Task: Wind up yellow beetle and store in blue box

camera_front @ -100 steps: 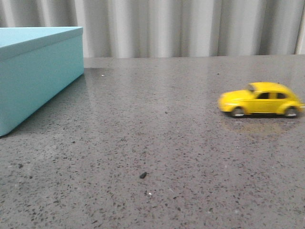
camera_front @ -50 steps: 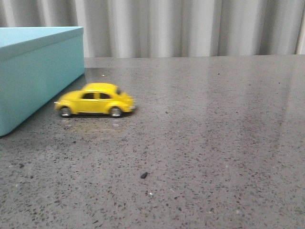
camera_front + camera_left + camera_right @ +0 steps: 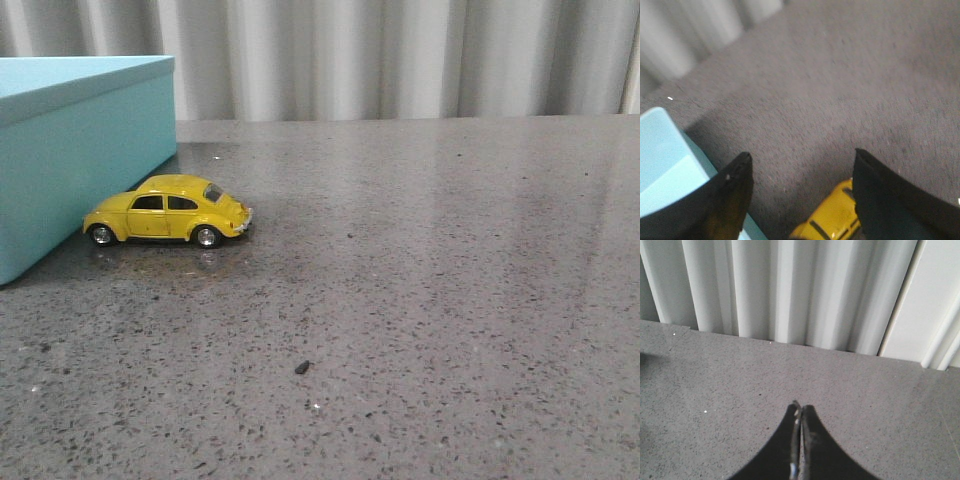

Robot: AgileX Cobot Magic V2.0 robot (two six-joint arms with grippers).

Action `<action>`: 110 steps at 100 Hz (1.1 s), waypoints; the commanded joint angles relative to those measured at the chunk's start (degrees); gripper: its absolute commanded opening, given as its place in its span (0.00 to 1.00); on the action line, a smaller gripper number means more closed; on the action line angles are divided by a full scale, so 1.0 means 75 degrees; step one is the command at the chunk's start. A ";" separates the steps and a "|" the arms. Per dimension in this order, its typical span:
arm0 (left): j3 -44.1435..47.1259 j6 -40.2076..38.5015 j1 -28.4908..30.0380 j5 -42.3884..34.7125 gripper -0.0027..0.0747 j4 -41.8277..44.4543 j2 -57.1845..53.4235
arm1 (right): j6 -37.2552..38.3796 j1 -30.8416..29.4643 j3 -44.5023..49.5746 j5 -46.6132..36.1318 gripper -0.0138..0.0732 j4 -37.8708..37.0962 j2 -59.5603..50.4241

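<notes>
Now the yellow beetle [image 3: 167,211] sits on the counter [image 3: 420,290] right against the blue box [image 3: 70,150].

Seen from the front, the car stands on all four wheels, side-on, its left end at the foot of the box's near wall; whether the two actually touch I cannot tell. My left tool [image 3: 800,165] hangs above it with fingers [image 3: 727,200] spread wide, gripping nothing, the car's yellow roof showing between them and the box's pale blue corner just beside. My right tool [image 3: 799,412] has its fingers pressed together, empty, over bare counter, facing the grey curtain [image 3: 790,290].
</notes>
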 commanded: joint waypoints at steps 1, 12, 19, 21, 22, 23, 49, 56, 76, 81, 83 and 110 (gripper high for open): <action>-0.0856 0.0007 -0.0361 0.1032 0.59 0.0785 0.0443 | -0.0002 -0.0005 -0.0186 -0.0390 0.10 0.0006 0.0007; -0.1559 0.0113 -0.0797 0.1960 0.59 0.1737 0.1171 | -0.0002 0.0105 -0.0186 -0.0328 0.10 0.0006 0.0007; -0.1818 0.0627 -0.1063 0.1946 0.59 0.1937 0.1498 | -0.0044 0.0321 -0.0178 -0.0328 0.10 -0.0008 0.0007; -0.1854 0.0905 -0.1136 0.1929 0.59 0.1937 0.1580 | -0.0044 0.0367 -0.0178 -0.0328 0.10 -0.0008 0.0007; -0.1874 0.1009 -0.1158 0.1912 0.59 0.1937 0.1629 | -0.0044 0.0412 -0.0178 -0.0328 0.10 -0.0008 0.0007; -0.1894 0.1230 -0.1205 0.1896 0.59 0.1937 0.1650 | -0.0044 0.0434 -0.0178 -0.0328 0.10 -0.0008 0.0007; -0.1907 0.2992 -0.1412 0.2108 0.59 0.1618 0.2318 | -0.0044 0.0786 -0.0178 0.0001 0.10 -0.0052 0.0007; -0.1907 0.2992 -0.1399 0.2180 0.59 0.1618 0.2438 | -0.0044 0.0786 -0.0178 0.0166 0.10 -0.0138 0.0007; -0.1907 0.2992 -0.1167 0.2353 0.78 0.1523 0.2733 | -0.0044 0.0821 -0.0178 0.0257 0.10 -0.0157 0.0007; -0.1907 0.2992 -0.1075 0.2353 0.82 0.1523 0.2779 | -0.0044 0.0847 -0.0178 0.0257 0.10 -0.0171 0.0007; -0.1907 0.2992 -0.1051 0.2353 0.82 0.1523 0.2779 | -0.0044 0.0861 -0.0178 0.0257 0.10 -0.0171 0.0007; -0.1907 0.3048 -0.0349 0.2799 0.82 0.1241 0.3026 | -0.0044 0.0897 -0.0178 0.0227 0.10 -0.0257 0.0007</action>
